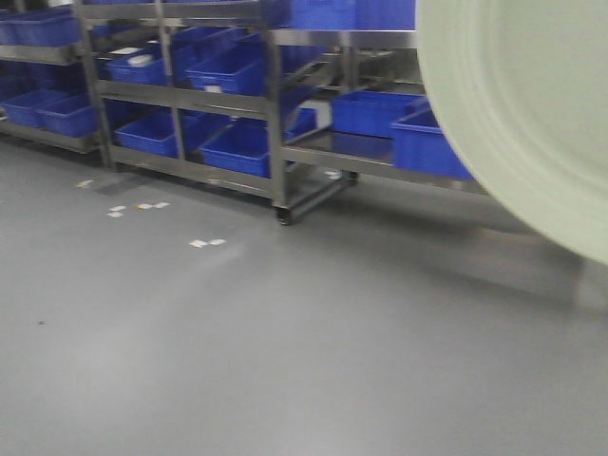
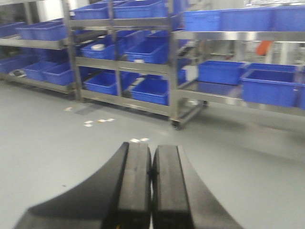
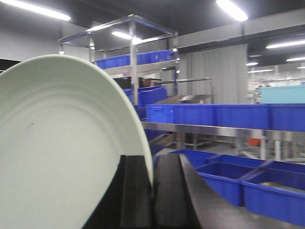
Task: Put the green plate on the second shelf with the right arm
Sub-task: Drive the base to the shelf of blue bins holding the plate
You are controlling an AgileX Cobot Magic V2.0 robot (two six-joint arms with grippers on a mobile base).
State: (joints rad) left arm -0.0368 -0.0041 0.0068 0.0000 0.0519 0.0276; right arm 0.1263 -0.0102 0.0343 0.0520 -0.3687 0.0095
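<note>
One green plate (image 3: pixel 62 143) held on edge, well apart from the steel rack (image 1: pixel 275 114).
My right gripper (image 3: pixel 153 167) pinches its rim; my left gripper (image 2: pixel 151 152) is closed and empty. I'd level the plate before sliding it in.

Three views — all facing shelving (image 1: pixel 275 142)

Ceiling tube lights (image 3: pixel 33 9) glare overhead; both wrist views are fairly sharp; the close green plate (image 1: pixel 532 114) blurs; floor (image 1: pixel 285 361) dim.
</note>
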